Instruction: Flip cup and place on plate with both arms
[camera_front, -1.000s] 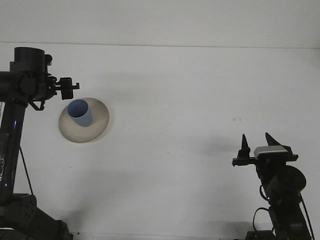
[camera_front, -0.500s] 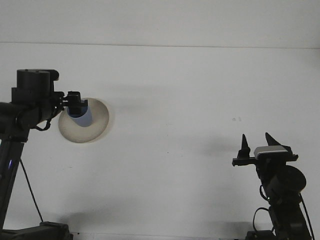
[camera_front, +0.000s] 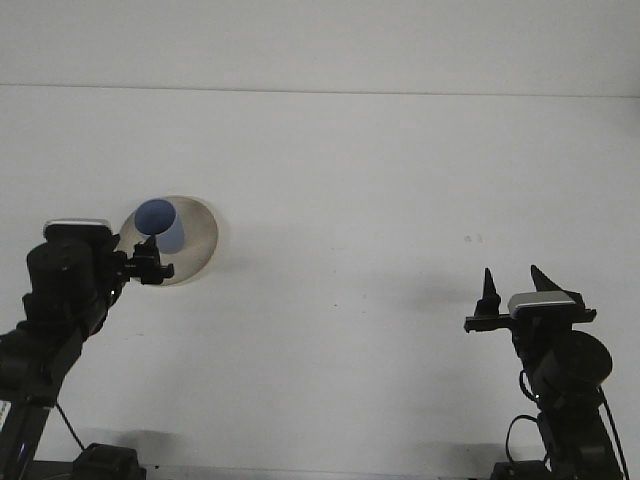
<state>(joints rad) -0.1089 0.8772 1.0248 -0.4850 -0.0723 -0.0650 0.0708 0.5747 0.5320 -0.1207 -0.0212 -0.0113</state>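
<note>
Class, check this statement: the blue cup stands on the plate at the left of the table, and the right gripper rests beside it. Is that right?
Not quite. The blue cup does stand on the plate at the left, but the front view shows the left gripper beside it. The right gripper is far off at the lower right.

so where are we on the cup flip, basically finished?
Looks nearly done. The blue cup stands on the plate, and nothing grips it. The left gripper sits at the plate's near edge, just short of the cup. The right gripper is open and empty, far off to the right. Which way up the cup stands cannot be told from this view. Left: clearing the left arm.
</note>
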